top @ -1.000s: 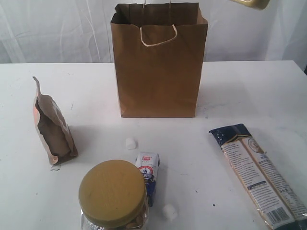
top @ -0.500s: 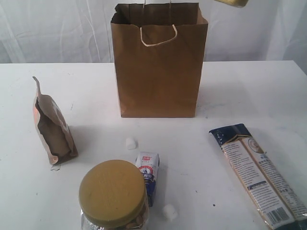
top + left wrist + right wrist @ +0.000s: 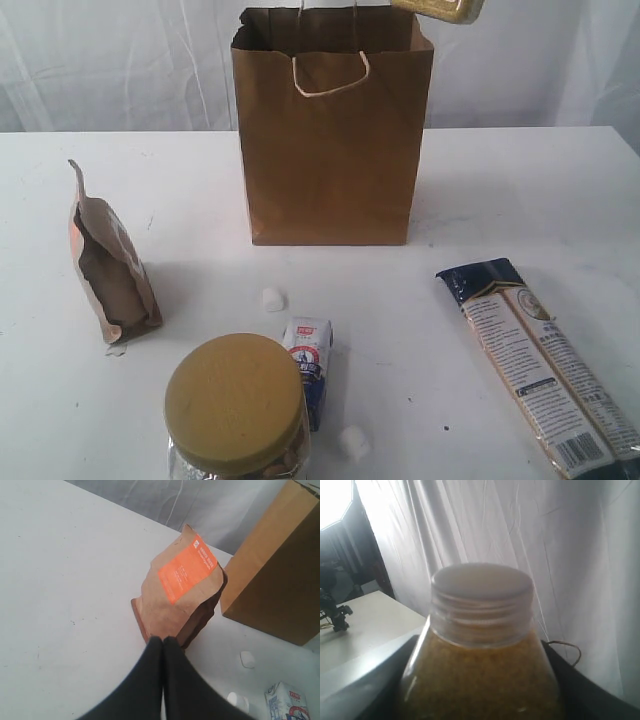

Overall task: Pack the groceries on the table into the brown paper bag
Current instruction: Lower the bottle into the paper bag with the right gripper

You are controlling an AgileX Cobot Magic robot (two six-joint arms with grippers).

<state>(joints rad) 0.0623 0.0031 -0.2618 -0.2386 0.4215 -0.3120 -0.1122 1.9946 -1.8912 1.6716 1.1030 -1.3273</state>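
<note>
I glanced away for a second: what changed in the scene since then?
The grain jar, held aloft, moved left and now shows above the bag's top right corner in the exterior view. Nothing was grasped or released. The pouch, lidded jar, carton, noodles and marshmallows stayed put.

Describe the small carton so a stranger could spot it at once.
Start at the tall paper bag at the back of the table and come forward to the gold-lidded jar. Right of that jar in the exterior view lies the carton: the only blue-and-white printed box, unlike the two plain white marshmallows near it.
</note>
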